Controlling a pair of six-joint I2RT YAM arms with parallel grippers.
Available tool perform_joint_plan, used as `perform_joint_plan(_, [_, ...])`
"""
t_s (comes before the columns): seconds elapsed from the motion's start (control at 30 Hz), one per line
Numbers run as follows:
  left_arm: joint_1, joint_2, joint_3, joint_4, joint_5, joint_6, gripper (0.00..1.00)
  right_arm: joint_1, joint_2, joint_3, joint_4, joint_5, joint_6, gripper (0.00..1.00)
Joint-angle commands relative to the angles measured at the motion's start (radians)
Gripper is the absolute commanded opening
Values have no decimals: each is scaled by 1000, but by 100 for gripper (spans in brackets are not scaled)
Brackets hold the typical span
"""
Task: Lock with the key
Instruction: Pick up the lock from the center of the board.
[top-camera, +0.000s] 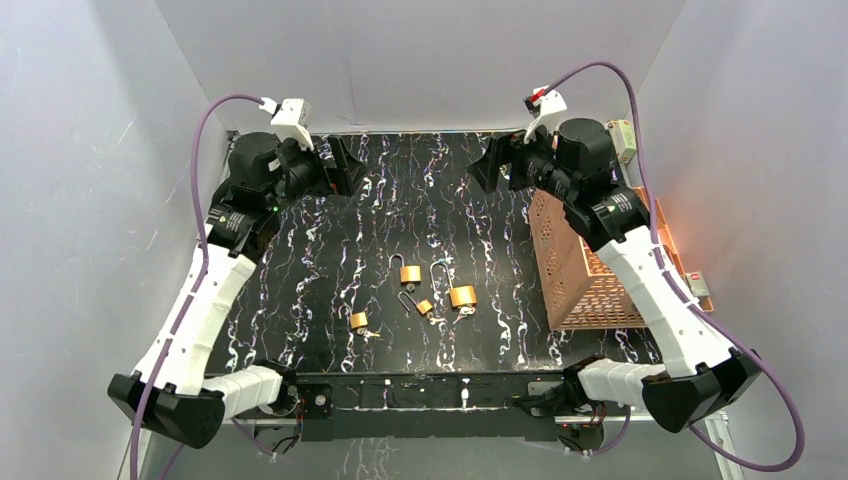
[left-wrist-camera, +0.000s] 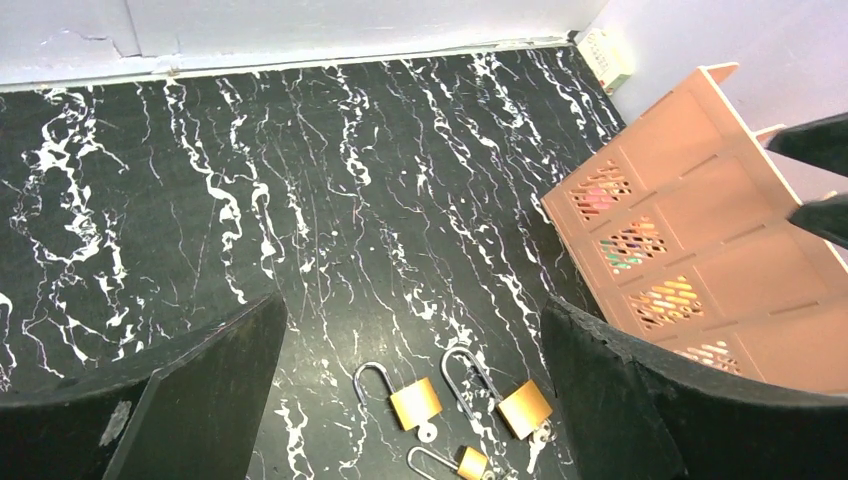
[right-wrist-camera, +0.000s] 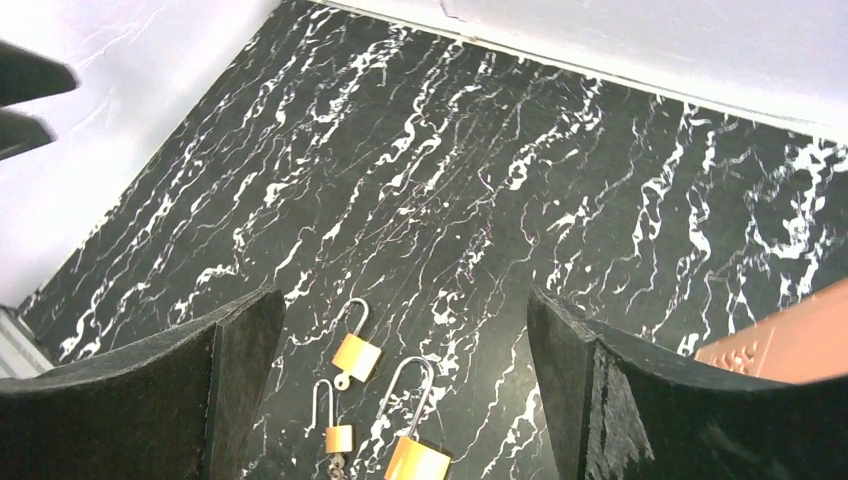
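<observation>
Several brass padlocks with open shackles lie mid-table: one (top-camera: 409, 272), a larger one (top-camera: 461, 295), a small one (top-camera: 424, 306) and another (top-camera: 358, 321) nearer the front. In the left wrist view a key (left-wrist-camera: 427, 433) sticks out of a padlock (left-wrist-camera: 415, 402), and the larger padlock (left-wrist-camera: 525, 408) also carries keys (left-wrist-camera: 537, 445). The right wrist view shows the same padlock (right-wrist-camera: 357, 355) with its key (right-wrist-camera: 342, 381). My left gripper (top-camera: 340, 165) (left-wrist-camera: 412, 305) hangs open at the back left, far from the locks. Back right, my right gripper (top-camera: 490, 160) (right-wrist-camera: 402, 295) is open too. Both hold nothing.
A pinkish perforated crate (top-camera: 590, 270) (left-wrist-camera: 700, 250) (right-wrist-camera: 790, 345) lies on the right side of the black marbled table (top-camera: 330, 260). A small white box (top-camera: 622, 140) (left-wrist-camera: 607, 58) sits at the back right corner. White walls enclose the table on three sides.
</observation>
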Motion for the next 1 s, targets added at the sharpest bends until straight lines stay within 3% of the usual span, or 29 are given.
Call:
perform_joint_plan(0.0, [6,-64,-21,-14,69,29,98,-1,-43,-59,49,77,83,98])
perform_joint_plan(0.13, [5,-100,-73,29,101,-11,98,-1,-140,-235,188,53,43,98])
perform_joint_plan(0.23, [5,-115,-92,58,112,-23,98,-1,-189,-332,262,116,140,99])
perform_joint_plan(0.33, [10,-123,-130,99,141,-36,98,12,-72,-145,82,67,66,98])
perform_joint_plan(0.4, [15,-123,-141,114,186,-23,97,102,10,-55,-42,225,9,98])
perform_joint_plan(0.43, [20,-119,-135,118,262,12,58,170,12,-73,-14,301,-40,98])
perform_joint_plan(0.47, [26,-109,-118,100,301,55,5,232,2,-101,45,348,-88,74])
perform_joint_plan(0.5, [30,-100,-103,81,305,72,0,281,-2,-112,77,378,-115,7])
perform_joint_plan(0.53, [32,-102,-99,81,290,95,0,323,5,-112,80,394,-112,0])
perform_joint_plan(0.67, [45,-96,-68,57,273,137,0,367,-1,-169,177,425,-69,0])
perform_joint_plan(0.7, [45,-78,-44,25,263,139,0,367,6,-167,177,424,-57,11])
perform_joint_plan(0.73, [46,-60,-21,-8,248,134,31,367,14,-165,177,414,-53,51])
perform_joint_plan(0.77, [45,-47,-7,-29,242,136,90,367,19,-166,179,400,-52,90])
perform_joint_plan(0.8, [46,-41,-3,-41,241,139,97,367,20,-169,187,378,-52,98])
perform_joint_plan(0.83, [46,-42,-7,-40,242,142,98,367,16,-177,200,353,-58,98])
perform_joint_plan(0.87, [46,-49,-18,-30,247,148,83,367,11,-185,212,337,-65,99])
perform_joint_plan(0.9, [46,-65,-33,-13,286,172,11,367,6,-188,217,315,-81,35])
perform_joint_plan(0.93, [45,-80,-43,-2,286,173,0,367,2,-180,194,346,-74,2])
perform_joint_plan(0.97, [46,-95,-57,24,278,160,0,367,-7,-183,206,359,-77,0])
